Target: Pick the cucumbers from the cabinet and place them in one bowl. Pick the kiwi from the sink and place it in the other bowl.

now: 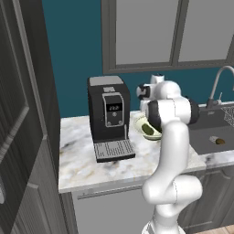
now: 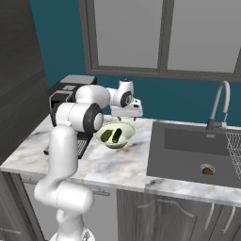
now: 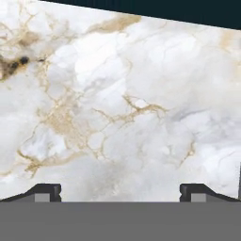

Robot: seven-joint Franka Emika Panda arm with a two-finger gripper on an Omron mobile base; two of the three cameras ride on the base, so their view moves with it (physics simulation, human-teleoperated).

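Rendered scene, evenly lit, soft and diffuse; no single light source evident. Marble counter bright, faint soft shading near its back edge. Sink basin dark, low contrast. Cabinet dim, wood grain still legible. Mild sheen on arm's white shells. Both base views slightly soft, low resolution. Hand view sharp on marble veining; no glare, no edge distortion noticeable.

Sink cut by right edge; cream bowl partly behind arm.
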